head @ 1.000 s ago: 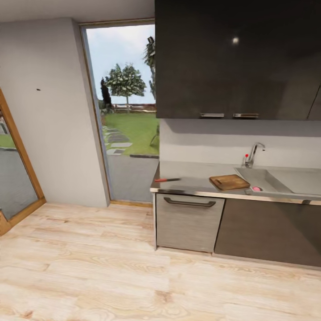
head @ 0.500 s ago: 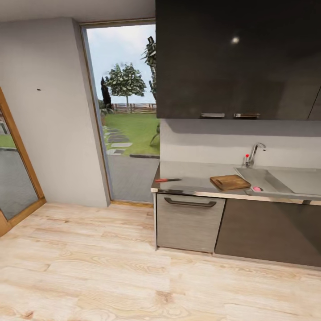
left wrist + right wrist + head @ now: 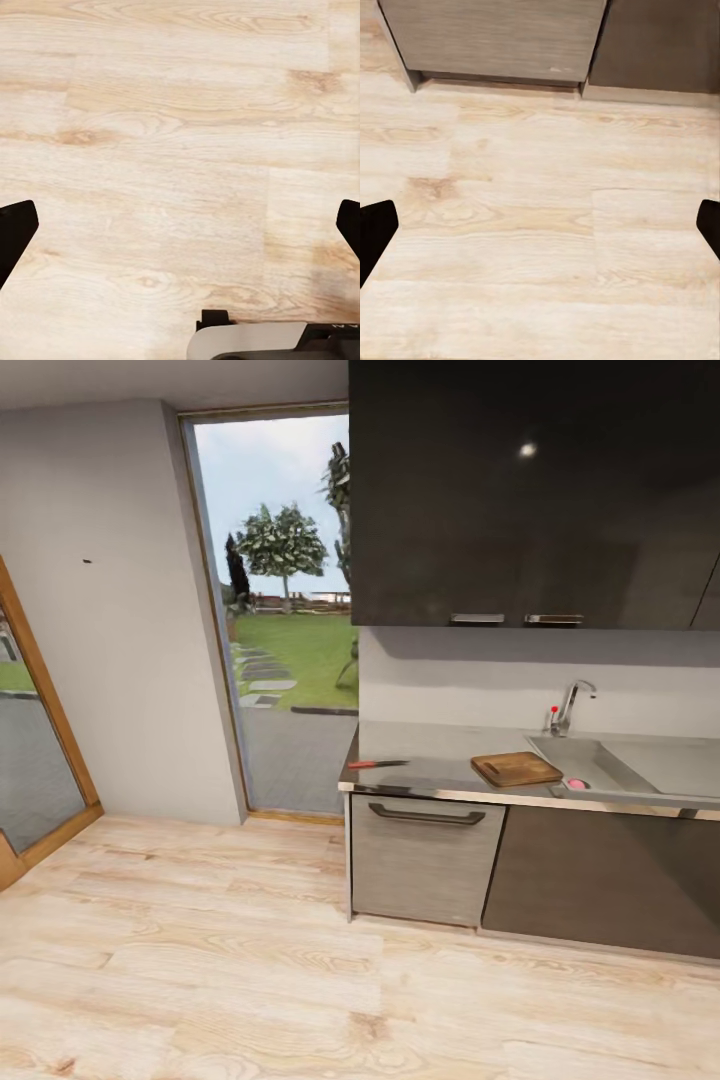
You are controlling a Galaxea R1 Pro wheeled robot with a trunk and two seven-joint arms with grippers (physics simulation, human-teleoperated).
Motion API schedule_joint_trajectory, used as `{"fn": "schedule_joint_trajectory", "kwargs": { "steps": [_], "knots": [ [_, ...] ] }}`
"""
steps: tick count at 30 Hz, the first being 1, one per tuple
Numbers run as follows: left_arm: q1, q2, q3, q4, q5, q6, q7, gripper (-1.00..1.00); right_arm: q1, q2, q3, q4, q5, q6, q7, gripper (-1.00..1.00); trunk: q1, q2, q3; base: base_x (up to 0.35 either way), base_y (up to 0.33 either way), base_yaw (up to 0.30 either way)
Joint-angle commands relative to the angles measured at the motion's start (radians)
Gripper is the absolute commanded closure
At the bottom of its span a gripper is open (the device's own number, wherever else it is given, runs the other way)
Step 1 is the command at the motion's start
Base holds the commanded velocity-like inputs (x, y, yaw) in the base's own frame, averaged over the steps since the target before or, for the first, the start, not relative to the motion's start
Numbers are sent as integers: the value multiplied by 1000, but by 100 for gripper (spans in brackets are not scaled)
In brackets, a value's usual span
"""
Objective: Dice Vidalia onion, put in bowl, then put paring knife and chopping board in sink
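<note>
Left gripper [image 3: 180, 229]: fingers spread wide, dark tips at both edges of the wrist view, nothing betw. them, just pale wood floor [image 3: 165, 150] below. A bit of the robot's own grey-and-black body [image 3: 262, 341] shows near it.

Right gripper [image 3: 540, 229]: same, jaws wide apart & empty, over the floor; beyond it the base of the grey cabinets [image 3: 495, 34].

Further out, from the head view: the countertop [image 3: 430, 745] runs along the back wall w/ a bar-handled drawer [image 3: 425, 855] under its left end. Paring knife [image 3: 376, 764] lies flat near the counter's left front edge, red handle to the left, dark blade pointing right. Chopping board [image 3: 515, 768] lies flat on the counter, well apart from the knife, its right side just beside the sink [image 3: 610, 760]. Vidalia onion [image 3: 576, 784] sits down in the basin at its front left corner, close to the board. Chrome tap [image 3: 568, 705] stands behind the basin. Dark wall cabinets [image 3: 530, 490] hang above. Left of the counter, a tall glass opening [image 3: 280, 610] onto lawn and trees; a wood-framed door [image 3: 30, 740] at far left.
</note>
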Motion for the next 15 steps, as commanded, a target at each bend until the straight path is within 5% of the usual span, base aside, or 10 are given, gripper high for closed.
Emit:
{"fn": "schedule_joint_trajectory", "kwargs": {
  "steps": [1, 15],
  "knots": [
    [0, 0, 1, 0, 1, -2, -1, -100, 0, 0, 0, -45, 0, 38, -25, -100, 0, 0, 0, 0, 0, 0],
    [0, -1, 1, 0, 2, -2, -1, -100, -1, 0, 0, -480, 0, 351, -76, -100, 0, 0, 0, 0, 0, 0]
  ]
}}
